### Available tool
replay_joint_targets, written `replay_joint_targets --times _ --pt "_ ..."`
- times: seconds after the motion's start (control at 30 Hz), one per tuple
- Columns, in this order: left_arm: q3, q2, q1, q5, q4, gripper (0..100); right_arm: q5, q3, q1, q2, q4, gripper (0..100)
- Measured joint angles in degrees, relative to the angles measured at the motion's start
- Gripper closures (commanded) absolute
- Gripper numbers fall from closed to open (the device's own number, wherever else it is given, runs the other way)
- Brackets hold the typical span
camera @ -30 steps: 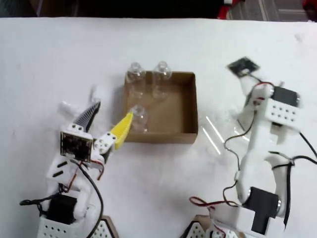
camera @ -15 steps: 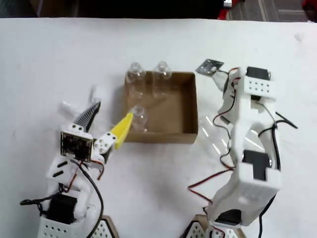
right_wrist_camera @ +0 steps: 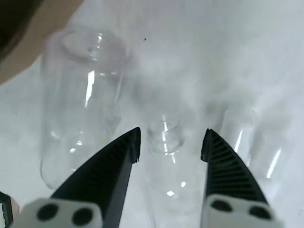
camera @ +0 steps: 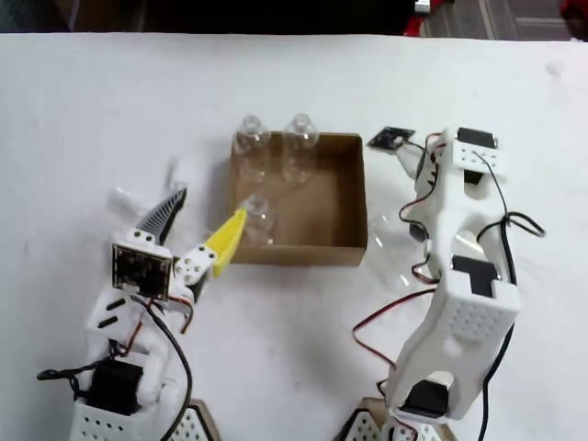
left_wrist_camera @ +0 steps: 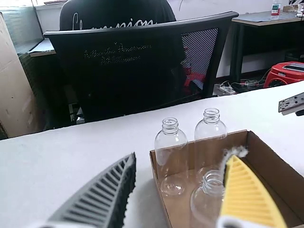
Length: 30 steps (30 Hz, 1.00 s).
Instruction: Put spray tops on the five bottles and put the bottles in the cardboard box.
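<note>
The cardboard box [camera: 344, 197] holds three clear bottles with open necks: two at the far wall [camera: 251, 138] [camera: 300, 135] and one near the front left corner [camera: 258, 219]. My left gripper [camera: 204, 204] stands open across the box's left wall, its yellow finger against the near bottle [left_wrist_camera: 207, 195]. My right gripper [right_wrist_camera: 171, 134] is open over the table to the right of the box, with the neck of a small clear bottle [right_wrist_camera: 165, 142] between its fingers. One more clear bottle lies to its left, and small clear pieces lie to its right.
Small white pieces [camera: 124, 197] [camera: 175, 169] lie on the white table beside my left gripper's black finger [camera: 163, 213]. The right arm [camera: 464, 230] stretches along the box's right side. A chair [left_wrist_camera: 133, 57] stands beyond the table's far edge.
The right arm swung in from the right towards the box and came down over the clear bottles beside it. The left arm and the boxed bottles kept still.
</note>
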Motion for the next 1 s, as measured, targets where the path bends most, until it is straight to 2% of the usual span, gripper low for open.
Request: replay_joint_targets --times 0.07,0.17,0.3,0.5,0.77,0.87,1.0 --pt "0.00 0.00 0.00 0.00 0.00 72 0.00 0.00 -0.09 0.70 -1.14 85.5" --pt "0.00 0.00 0.00 0.00 0.00 72 0.00 0.00 0.09 1.67 -2.81 97.8" --pt "0.00 0.00 0.00 0.00 0.00 72 0.09 -0.09 0.09 1.76 -3.52 94.9" --pt "0.00 0.00 0.00 0.00 0.00 72 -0.44 -0.09 0.09 -2.37 -3.43 98.3" --pt "0.00 0.00 0.00 0.00 0.00 72 -7.74 -0.09 -0.09 -14.86 -3.34 98.2" --pt "0.00 0.00 0.00 0.00 0.00 72 -12.40 -0.09 -2.55 -19.43 -3.34 98.2" --pt "0.00 0.00 0.00 0.00 0.00 72 -22.59 0.00 -7.56 -25.67 -4.40 98.2"
